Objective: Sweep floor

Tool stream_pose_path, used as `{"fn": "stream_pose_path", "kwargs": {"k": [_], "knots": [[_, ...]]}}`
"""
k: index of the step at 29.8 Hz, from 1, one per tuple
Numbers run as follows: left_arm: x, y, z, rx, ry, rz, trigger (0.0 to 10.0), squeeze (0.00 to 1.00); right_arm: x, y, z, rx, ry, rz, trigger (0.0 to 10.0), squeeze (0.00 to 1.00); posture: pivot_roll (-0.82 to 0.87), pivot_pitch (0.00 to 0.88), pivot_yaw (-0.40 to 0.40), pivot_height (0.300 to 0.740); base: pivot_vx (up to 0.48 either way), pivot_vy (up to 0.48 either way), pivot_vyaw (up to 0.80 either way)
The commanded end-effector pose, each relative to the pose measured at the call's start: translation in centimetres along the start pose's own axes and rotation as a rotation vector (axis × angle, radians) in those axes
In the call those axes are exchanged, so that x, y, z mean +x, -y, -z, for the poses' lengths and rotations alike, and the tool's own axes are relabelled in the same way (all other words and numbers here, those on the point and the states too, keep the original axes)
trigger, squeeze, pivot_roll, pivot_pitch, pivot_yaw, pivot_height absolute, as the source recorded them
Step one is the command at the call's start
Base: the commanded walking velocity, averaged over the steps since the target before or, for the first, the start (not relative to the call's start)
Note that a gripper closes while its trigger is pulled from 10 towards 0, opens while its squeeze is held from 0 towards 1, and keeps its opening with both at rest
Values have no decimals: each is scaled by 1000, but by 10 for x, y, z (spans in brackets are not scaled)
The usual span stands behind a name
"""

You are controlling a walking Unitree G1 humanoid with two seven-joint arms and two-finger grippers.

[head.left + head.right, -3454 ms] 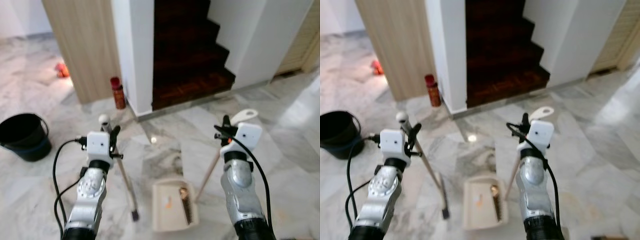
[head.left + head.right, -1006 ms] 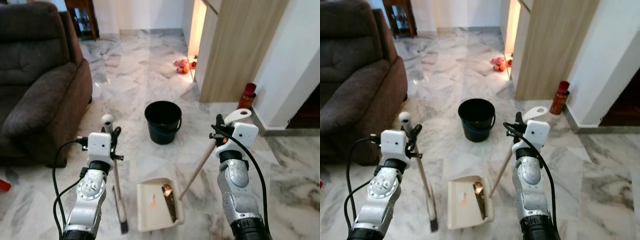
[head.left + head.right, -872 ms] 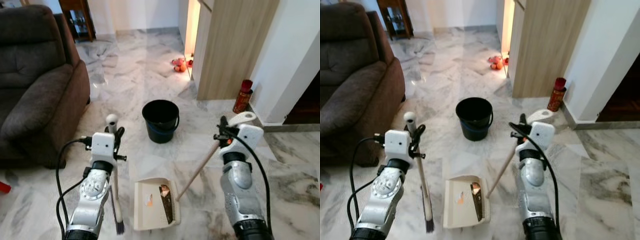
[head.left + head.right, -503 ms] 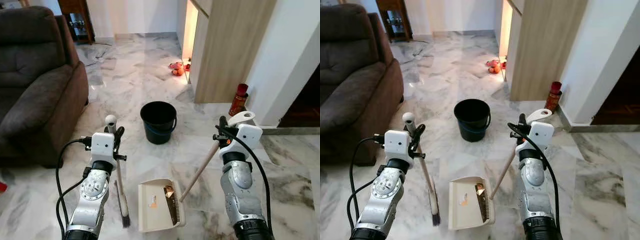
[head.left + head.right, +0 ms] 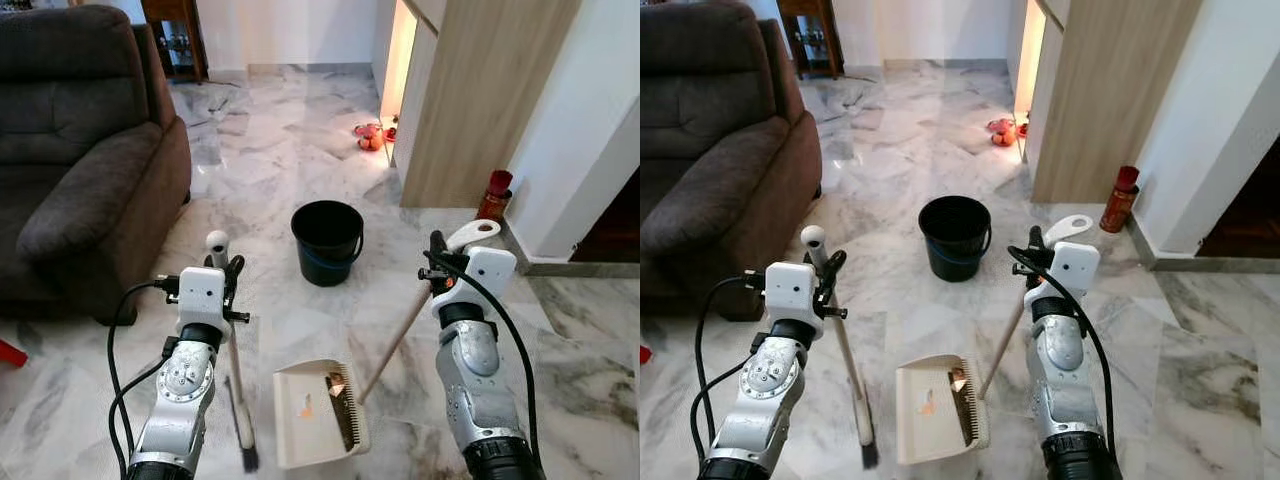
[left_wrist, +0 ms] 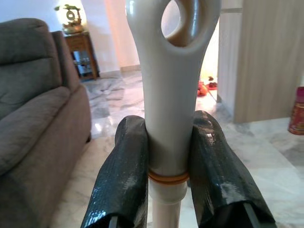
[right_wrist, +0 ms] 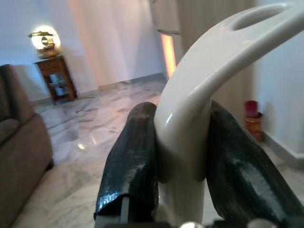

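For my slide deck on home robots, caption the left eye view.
Left hand holds a broom, right hand a beige plastic dustpan, facing a black bucket.

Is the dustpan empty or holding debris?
Holding debris: the dustpan on the floor has a brown clump and an orange scrap inside.

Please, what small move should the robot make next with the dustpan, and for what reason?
Probably step toward the black bucket and carry the dustpan to its rim. The dustpan already holds some debris, the right tool is shut on its long handle, the left tool is shut on the broom, and the bucket stands open on the floor ahead.
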State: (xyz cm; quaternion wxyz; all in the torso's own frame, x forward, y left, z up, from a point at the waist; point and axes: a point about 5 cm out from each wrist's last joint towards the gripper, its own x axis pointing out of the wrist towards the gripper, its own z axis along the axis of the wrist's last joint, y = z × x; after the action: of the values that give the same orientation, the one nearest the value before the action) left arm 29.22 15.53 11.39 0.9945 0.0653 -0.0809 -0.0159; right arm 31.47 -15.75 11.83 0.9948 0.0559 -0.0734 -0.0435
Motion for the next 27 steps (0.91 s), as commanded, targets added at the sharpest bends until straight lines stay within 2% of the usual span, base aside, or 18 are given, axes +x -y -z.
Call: {"fn": "stream_pose_path", "kwargs": {"k": [1,8,16,20,27], "knots": [[4,-3,-13,20,61,-11,10000,0,3,-5,-9,9,37,-20,10000,0,110,0,18,740,251,0,0],[4,-4,-13,22,59,-12,10000,0,3,-7,-9,6,43,-32,10000,0,111,0,21,740,292,0,379],[5,-4,-13,25,57,-11,10000,0,2,-7,-8,6,38,-41,10000,0,110,0,26,740,309,0,0],[5,-4,-13,26,57,-13,10000,0,2,-7,-8,6,39,-40,10000,0,112,0,25,740,330,0,602],[4,-4,-12,27,54,-14,10000,0,2,-9,-7,11,34,-56,10000,0,117,0,23,740,335,0,0]]}}
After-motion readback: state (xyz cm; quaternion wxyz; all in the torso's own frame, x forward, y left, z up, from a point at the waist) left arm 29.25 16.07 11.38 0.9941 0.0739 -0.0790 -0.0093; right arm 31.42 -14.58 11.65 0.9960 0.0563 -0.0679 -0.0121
